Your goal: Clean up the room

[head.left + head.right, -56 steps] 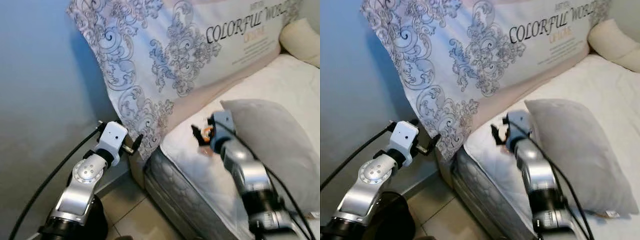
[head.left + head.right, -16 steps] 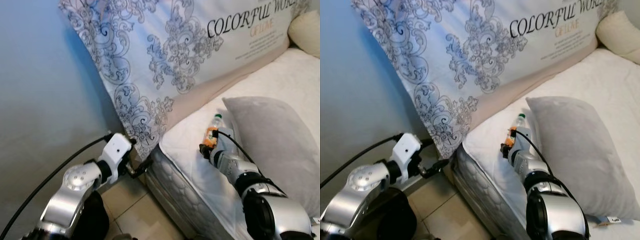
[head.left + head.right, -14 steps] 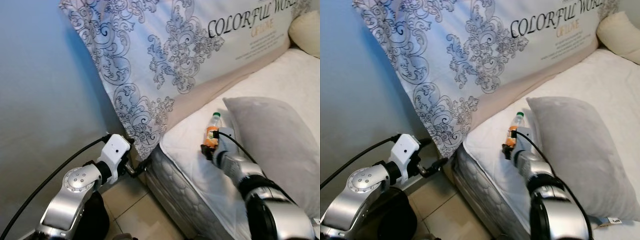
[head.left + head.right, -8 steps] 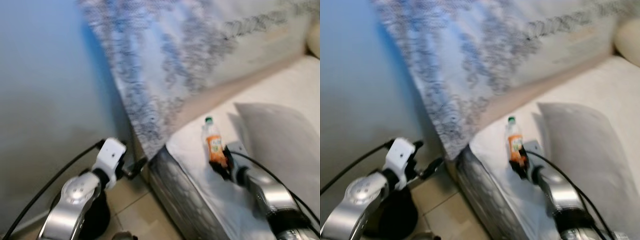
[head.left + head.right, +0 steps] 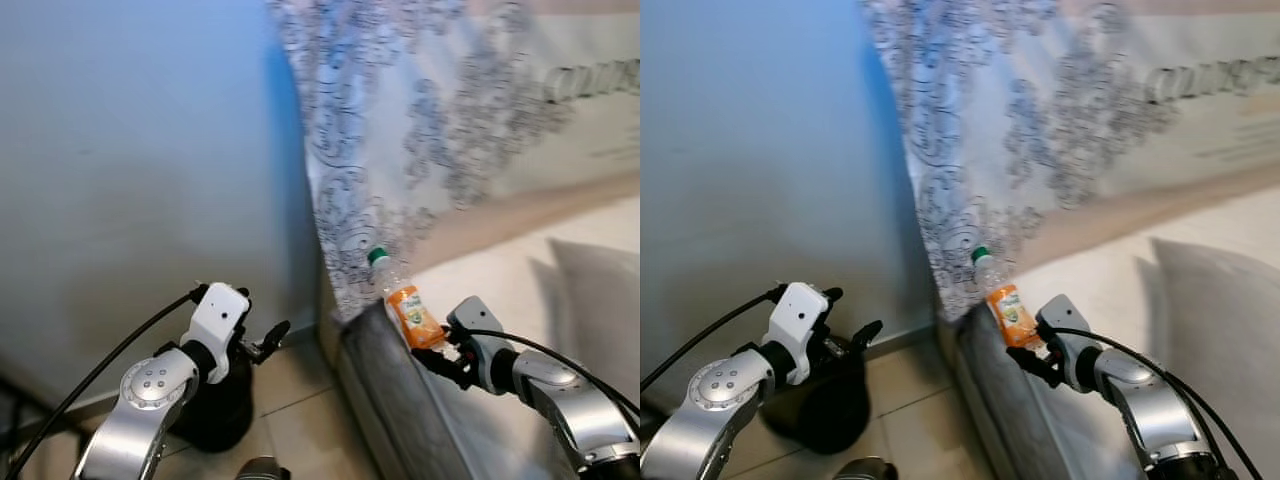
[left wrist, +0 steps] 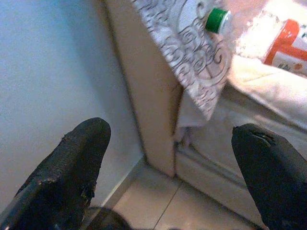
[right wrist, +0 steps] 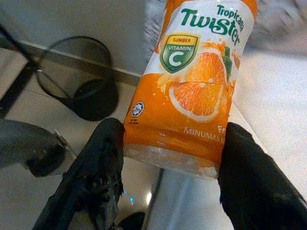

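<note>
A pale blue wall [image 5: 130, 150] is filling the left. A bed [image 5: 390, 400] is sitting right, a scroll-patterned cloth [image 5: 420, 130] hanging behind. Beige tiles [image 5: 300, 430] are lying near.

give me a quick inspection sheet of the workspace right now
surface: mattress with a quilted grey side, white sheet on top; tiled floor beside it.
job's things: Tropicana Twister orange drink bottle, green cap, held tilted above the mattress edge; black wire bin on the floor by the wall.
clutter: grey pillow on the bed.
grippers: right claw shut on the bottle's base; left claw open, holding nothing, over the floor by the bed corner.
cables: black cable along the left arm, another along the right arm.
surroundings: blue wall; patterned cover standing against the wall at the bed's head.
</note>
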Motion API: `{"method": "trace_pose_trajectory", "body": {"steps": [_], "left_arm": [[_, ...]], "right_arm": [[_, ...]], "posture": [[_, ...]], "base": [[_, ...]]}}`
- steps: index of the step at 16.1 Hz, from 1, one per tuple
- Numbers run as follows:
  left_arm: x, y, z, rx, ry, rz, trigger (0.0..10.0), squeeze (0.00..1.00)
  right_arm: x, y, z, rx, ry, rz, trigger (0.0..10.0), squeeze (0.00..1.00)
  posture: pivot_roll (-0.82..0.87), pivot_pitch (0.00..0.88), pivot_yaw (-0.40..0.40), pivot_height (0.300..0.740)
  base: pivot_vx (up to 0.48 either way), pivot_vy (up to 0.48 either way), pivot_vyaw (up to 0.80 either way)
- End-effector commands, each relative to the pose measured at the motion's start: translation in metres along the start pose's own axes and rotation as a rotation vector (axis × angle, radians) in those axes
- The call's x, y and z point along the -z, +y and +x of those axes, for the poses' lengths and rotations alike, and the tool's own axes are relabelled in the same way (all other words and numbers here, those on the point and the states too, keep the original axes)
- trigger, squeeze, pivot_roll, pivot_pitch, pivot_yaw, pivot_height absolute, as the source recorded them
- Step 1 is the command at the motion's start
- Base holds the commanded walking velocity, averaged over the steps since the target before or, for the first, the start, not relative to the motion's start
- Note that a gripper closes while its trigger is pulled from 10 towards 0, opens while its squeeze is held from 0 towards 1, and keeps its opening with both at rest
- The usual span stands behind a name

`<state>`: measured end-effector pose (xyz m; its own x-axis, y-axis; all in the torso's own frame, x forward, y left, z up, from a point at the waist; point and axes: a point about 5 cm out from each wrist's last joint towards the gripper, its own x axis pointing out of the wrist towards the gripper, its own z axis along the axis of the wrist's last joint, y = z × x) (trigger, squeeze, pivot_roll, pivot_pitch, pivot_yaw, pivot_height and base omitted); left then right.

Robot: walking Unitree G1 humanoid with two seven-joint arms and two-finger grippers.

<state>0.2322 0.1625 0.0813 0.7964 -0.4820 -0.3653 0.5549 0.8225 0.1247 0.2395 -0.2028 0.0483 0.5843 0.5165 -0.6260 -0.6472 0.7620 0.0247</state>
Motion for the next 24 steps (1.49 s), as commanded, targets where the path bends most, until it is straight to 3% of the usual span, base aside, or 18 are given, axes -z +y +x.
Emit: {"method": "trace_pose_trajectory", "body": {"steps": [1,4,10,14,18,24], "left_arm": [[0.005,0.004,0.001,-0.02,0.023,0.01,10.0,0.0],[0.014,0.007,0.004,-0.065,0.049,0.008,10.0,0.0],[0.013,0.007,0.007,-0.108,0.094,-0.016,10.0,0.0],[-0.002,0.008,0.009,-0.143,0.017,0.008,10.0,0.0],[-0.009,0.008,0.016,-0.143,0.005,0.025,10.0,0.0],[-0.017,0.013,0.016,-0.148,-0.019,0.014,10.0,0.0]], "right_arm": [[-0.002,0.008,0.0,-0.03,-0.001,-0.024,10.0,0.0],[-0.011,0.02,0.008,-0.052,-0.038,-0.044,10.0,0.0],[-0.018,0.021,0.016,0.011,-0.088,-0.031,10.0,0.0],[-0.018,0.02,0.024,0.037,-0.112,0.01,10.0,0.0],[-0.015,0.018,0.029,0.051,-0.119,0.019,10.0,0.0],[-0.033,0.027,0.034,0.078,-0.162,0.027,10.0,0.0]], "posture": [[0.06,0.0,0.014,0.74],[0.06,0.0,0.018,0.74],[0.06,0.0,0.015,0.74],[0.06,0.0,0.018,0.74],[0.05,0.0,0.038,0.74],[0.06,0.0,0.028,0.74]], "base": [[0.0,0.0,0.8],[0.0,0.0,0.8],[0.0,0.0,0.8],[0.0,0.0,0.8],[0.0,0.0,0.8],[0.0,0.0,0.8]]}}
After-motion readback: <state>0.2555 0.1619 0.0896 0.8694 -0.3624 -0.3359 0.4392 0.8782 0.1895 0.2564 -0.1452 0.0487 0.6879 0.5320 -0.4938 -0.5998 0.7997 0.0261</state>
